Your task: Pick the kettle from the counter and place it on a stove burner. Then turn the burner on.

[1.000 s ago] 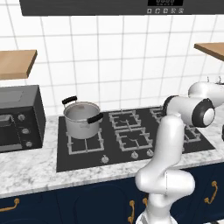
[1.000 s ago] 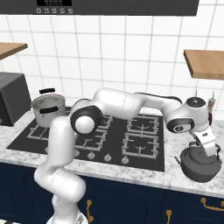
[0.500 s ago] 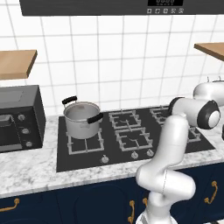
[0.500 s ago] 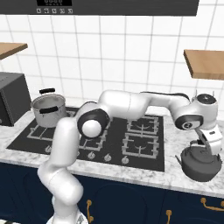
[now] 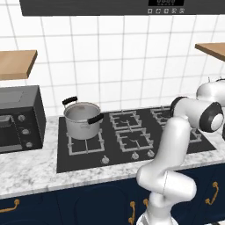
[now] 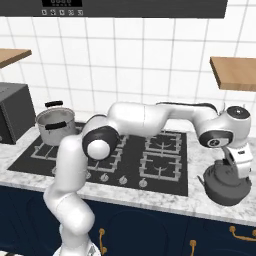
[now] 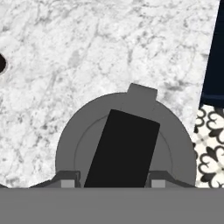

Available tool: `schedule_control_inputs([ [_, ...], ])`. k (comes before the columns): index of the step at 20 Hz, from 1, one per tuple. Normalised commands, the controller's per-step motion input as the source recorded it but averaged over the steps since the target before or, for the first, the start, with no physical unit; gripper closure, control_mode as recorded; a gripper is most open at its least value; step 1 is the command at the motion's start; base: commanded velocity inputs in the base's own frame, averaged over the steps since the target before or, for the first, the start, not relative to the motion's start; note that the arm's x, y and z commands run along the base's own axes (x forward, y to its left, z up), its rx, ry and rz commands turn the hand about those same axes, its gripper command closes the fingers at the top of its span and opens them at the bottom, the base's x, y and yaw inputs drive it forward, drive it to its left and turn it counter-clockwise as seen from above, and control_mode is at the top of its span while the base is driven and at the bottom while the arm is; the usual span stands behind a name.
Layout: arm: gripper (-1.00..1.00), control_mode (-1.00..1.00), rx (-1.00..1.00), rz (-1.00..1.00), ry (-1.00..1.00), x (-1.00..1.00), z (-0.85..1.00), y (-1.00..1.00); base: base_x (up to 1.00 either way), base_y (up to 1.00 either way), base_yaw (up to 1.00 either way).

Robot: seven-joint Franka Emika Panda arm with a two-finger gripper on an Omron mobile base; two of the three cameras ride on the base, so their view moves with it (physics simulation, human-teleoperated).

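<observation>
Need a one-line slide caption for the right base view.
Gripper open around the kettle handle, kettle on the marble counter right of the cooktop.

The gripper (image 6: 239,167) has been lowered onto the kettle (image 6: 227,186) and its jaws are still open around the handle (image 7: 122,148).

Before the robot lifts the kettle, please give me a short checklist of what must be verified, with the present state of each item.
1. Gripper is over the kettle: ok; in the hand view its fingers flank the black handle.
2. Jaws closed on the handle: not yet, they are still open around it.
3. Kettle rests on the counter, right of the cooktop: ok.
4. A free burner near the kettle: ok, nothing stands on it.
5. Pot away from the path: ok, it sits on a far left burner.
6. Grip firm enough for lifting: not yet.
</observation>
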Motion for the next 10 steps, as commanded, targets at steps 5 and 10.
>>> schedule_control_inputs([
  [5, 1.00, -1.00, 0.00, -0.02, -0.13, -0.33, 0.46, 0.45, 0.00, 0.00, 0.00],
  [10, 1.00, -1.00, -0.01, 0.00, 0.00, -0.02, 0.68, 0.69, 0.00, 0.00, 0.00],
])
